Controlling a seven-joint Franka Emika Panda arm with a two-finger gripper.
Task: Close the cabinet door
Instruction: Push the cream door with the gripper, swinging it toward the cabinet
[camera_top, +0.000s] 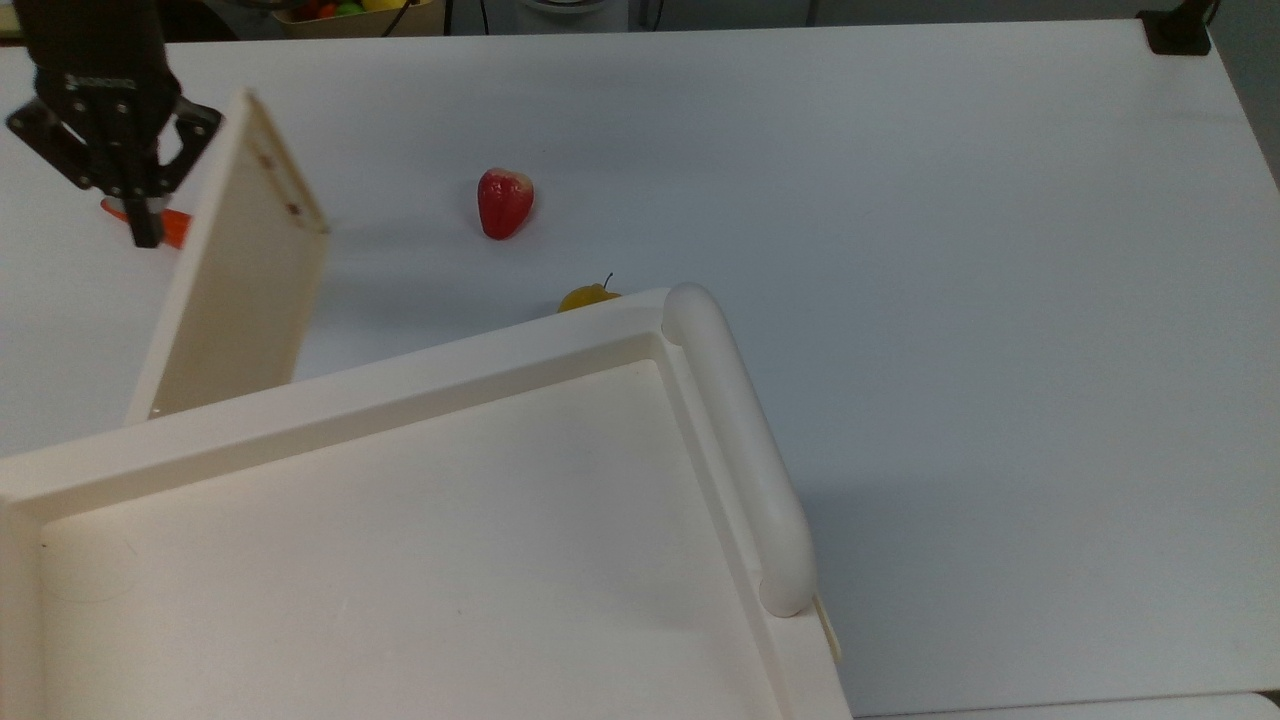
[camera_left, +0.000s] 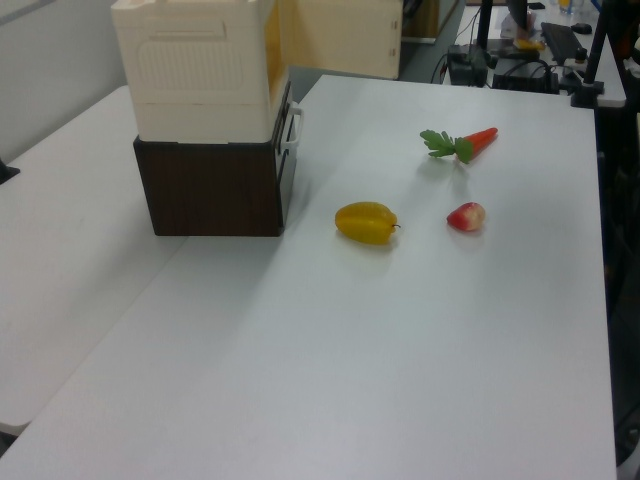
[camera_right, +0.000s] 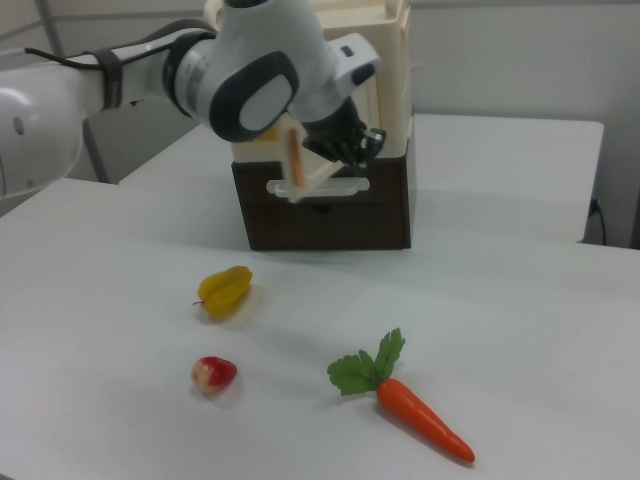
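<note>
White table (camera_top: 900, 200) with scattered toy produce, cabinet door (camera_top: 235, 290) ajar, tool (camera_top: 140, 215) fingers together.

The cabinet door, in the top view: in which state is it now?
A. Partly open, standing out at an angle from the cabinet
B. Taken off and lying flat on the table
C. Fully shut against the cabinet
A: the cabinet door stands out at an angle from the cabinet, joined to it at one end, with the hand just beside its far end.
</note>
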